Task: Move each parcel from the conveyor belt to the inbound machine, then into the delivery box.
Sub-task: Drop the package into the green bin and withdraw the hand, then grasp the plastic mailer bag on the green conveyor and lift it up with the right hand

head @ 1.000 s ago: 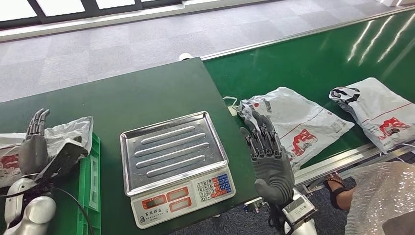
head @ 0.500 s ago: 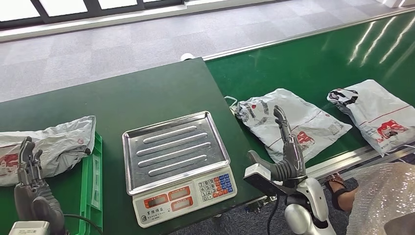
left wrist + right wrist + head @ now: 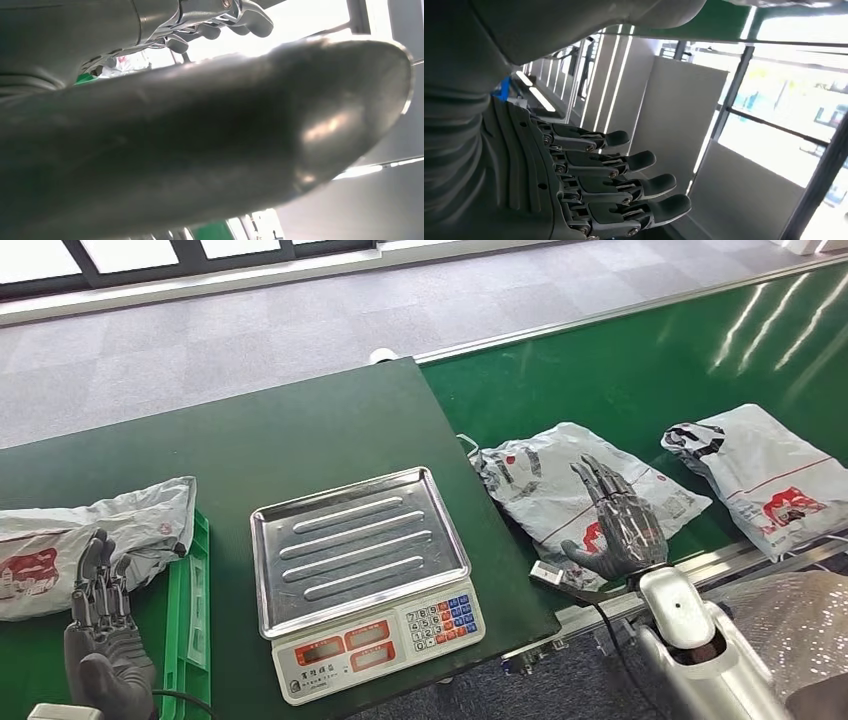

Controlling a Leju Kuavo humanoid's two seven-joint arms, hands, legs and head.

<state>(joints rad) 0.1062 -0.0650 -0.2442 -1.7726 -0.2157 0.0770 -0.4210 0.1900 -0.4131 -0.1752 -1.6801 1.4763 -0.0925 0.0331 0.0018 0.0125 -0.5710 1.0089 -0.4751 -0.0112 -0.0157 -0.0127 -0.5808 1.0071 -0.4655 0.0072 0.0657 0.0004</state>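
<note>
— Reaching for the near parcel [image 3: 560, 485] on the conveyor belt [image 3: 650, 370], is your right hand [image 3: 620, 530] ready?

— Its fingers [image 3: 598, 480] are spread above the bag, holding nothing.

— Then lower your palm flat onto the middle, gather the slack film, and lift it clear of the belt's rail toward the scale [image 3: 360, 575] on the bench [image 3: 250, 440].

— And your left hand [image 3: 100, 640]?

— Released, idle near the green delivery box [image 3: 190, 600]; keep it clear.

Grey carpet-tiled floor [image 3: 250, 330] beyond the dark green table [image 3: 300, 435], sparkly-clad person [image 3: 790, 625] at lower right.
</note>
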